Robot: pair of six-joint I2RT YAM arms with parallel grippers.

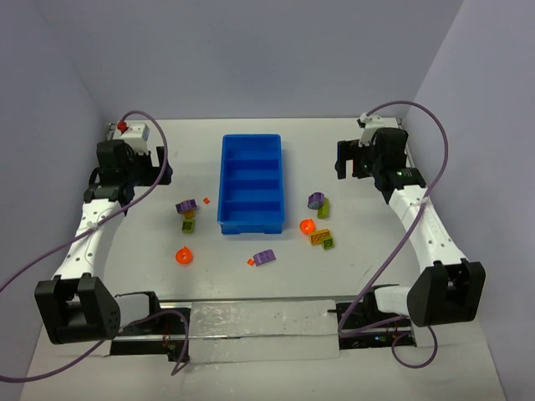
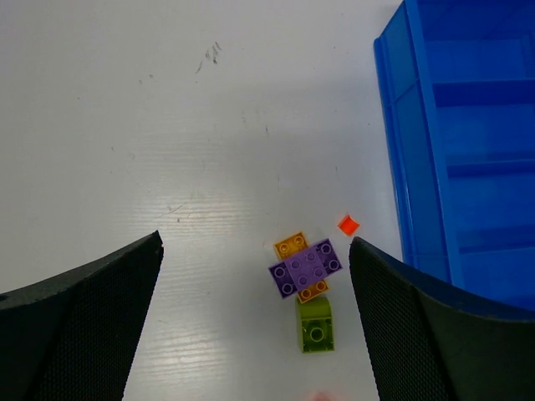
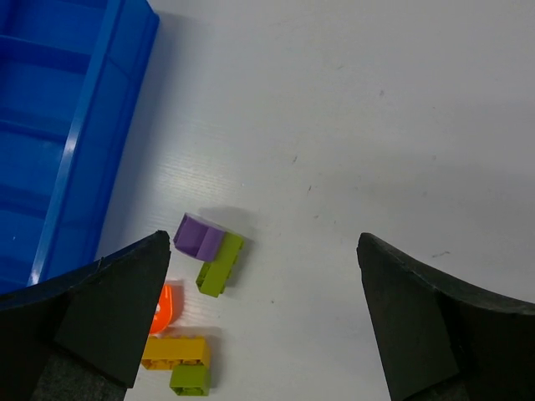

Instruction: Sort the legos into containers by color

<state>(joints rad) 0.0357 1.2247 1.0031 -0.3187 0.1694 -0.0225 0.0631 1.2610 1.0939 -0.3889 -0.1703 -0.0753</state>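
Observation:
The bright blue tray (image 1: 223, 180) with four compartments stands mid-table with nothing in it. Left of it lie a purple brick (image 1: 185, 206) crossed over an orange one, a lime brick (image 1: 189, 223), a tiny orange piece (image 1: 206, 200) and a round orange piece (image 1: 183, 256). Right of it lie a purple piece (image 1: 316, 200), a lime brick (image 1: 323, 210), a round orange piece (image 1: 307, 225) and a yellow-and-lime pair (image 1: 322, 239). My left gripper (image 2: 255, 242) is open above the purple brick (image 2: 305, 267). My right gripper (image 3: 263, 238) is open above the table, right of the purple piece (image 3: 199, 236).
A purple brick (image 1: 265, 256) and a tiny orange piece (image 1: 250, 262) lie in front of the tray. Purple cables loop off both arms. Grey walls enclose the table on three sides. The tray's wall shows at the right of the left wrist view (image 2: 401, 150) and at the left of the right wrist view (image 3: 92, 134).

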